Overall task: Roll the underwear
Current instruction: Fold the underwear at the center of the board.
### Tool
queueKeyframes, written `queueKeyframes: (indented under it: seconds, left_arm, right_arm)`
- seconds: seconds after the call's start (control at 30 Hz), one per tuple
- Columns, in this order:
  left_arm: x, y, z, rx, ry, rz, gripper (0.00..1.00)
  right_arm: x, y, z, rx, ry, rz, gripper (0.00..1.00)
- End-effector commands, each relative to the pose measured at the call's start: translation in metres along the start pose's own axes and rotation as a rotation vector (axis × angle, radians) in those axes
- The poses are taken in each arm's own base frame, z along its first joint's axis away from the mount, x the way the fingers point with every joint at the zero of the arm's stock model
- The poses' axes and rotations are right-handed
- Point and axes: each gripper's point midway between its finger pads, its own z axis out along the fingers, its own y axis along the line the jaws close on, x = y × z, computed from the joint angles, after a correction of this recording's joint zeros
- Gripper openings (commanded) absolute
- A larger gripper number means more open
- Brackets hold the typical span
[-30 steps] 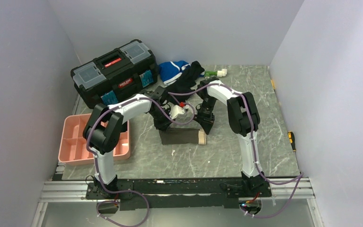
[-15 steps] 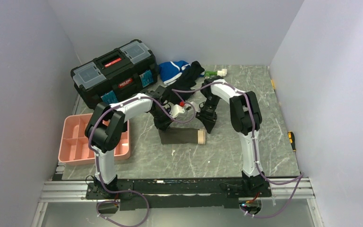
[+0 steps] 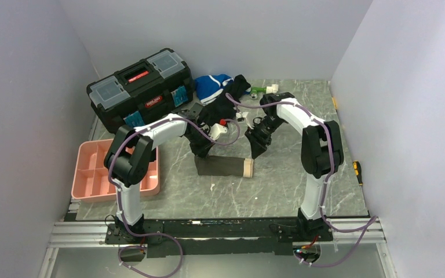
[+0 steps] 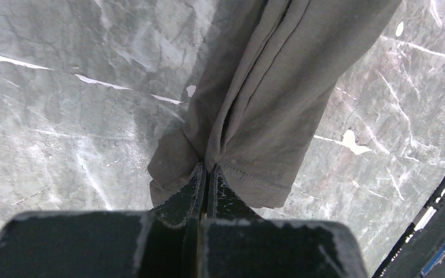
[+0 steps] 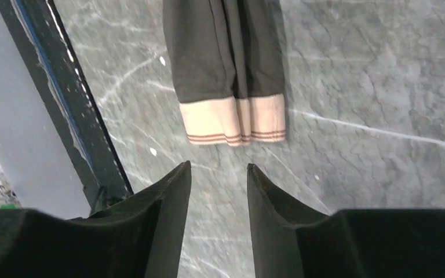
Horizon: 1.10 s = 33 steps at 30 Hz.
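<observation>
The underwear [image 3: 223,166] lies folded into a long strip on the table, dark grey-brown with the beige waistband at its right end. My left gripper [image 3: 201,154] is shut on the strip's left end; in the left wrist view the closed tips [image 4: 206,169] pinch the hem of the underwear [image 4: 266,98]. My right gripper [image 3: 256,152] is open and empty, just behind the waistband end. In the right wrist view the open fingers [image 5: 177,185] hang above bare table, short of the underwear's waistband [image 5: 232,119].
A black toolbox [image 3: 139,87] stands at the back left. A blue-and-white garment [image 3: 211,86] and a black garment [image 3: 229,95] lie behind the arms. A pink compartment tray [image 3: 92,171] sits at the left. A green-and-white object [image 3: 265,89] lies at the back.
My right gripper has pulled back and up from the waistband end, and the right arm's elbow has swung to the right. My left gripper stays shut on the left end.
</observation>
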Motion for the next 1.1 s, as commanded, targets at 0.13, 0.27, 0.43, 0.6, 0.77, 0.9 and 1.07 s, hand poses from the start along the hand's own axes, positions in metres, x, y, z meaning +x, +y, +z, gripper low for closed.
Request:
queueKeyframes:
  seconds: [0.13,0.27,0.43,0.6,0.77,0.9,1.07]
  left_arm:
    - [-0.024,0.015,-0.011,-0.091,-0.093,-0.025,0.00]
    - [-0.024,0.023,-0.010,-0.127,-0.094,-0.051,0.00]
    - [-0.020,0.027,-0.008,-0.139,-0.098,-0.079,0.00]
    - [-0.021,0.027,-0.006,-0.133,-0.099,-0.084,0.00]
    - [-0.022,0.027,-0.005,-0.131,-0.100,-0.084,0.00]
    - [-0.020,0.027,-0.006,-0.134,-0.097,-0.084,0.00]
    - [-0.022,0.027,-0.008,-0.137,-0.100,-0.083,0.00]
  right_arm:
    - [-0.030,0.005,0.008,-0.017,-0.194,0.014,0.47]
    - [-0.030,0.005,0.012,-0.033,-0.198,0.025,0.51]
    - [-0.030,-0.002,0.012,0.013,-0.184,0.011,0.56]
    - [-0.022,-0.008,0.021,0.032,-0.140,0.020,0.63]
    - [-0.015,-0.012,0.030,0.029,-0.114,0.036,0.68]
    - [-0.010,-0.013,0.037,0.019,-0.098,0.051,0.69]
    - [-0.003,-0.014,0.047,0.013,-0.068,0.058,0.68]
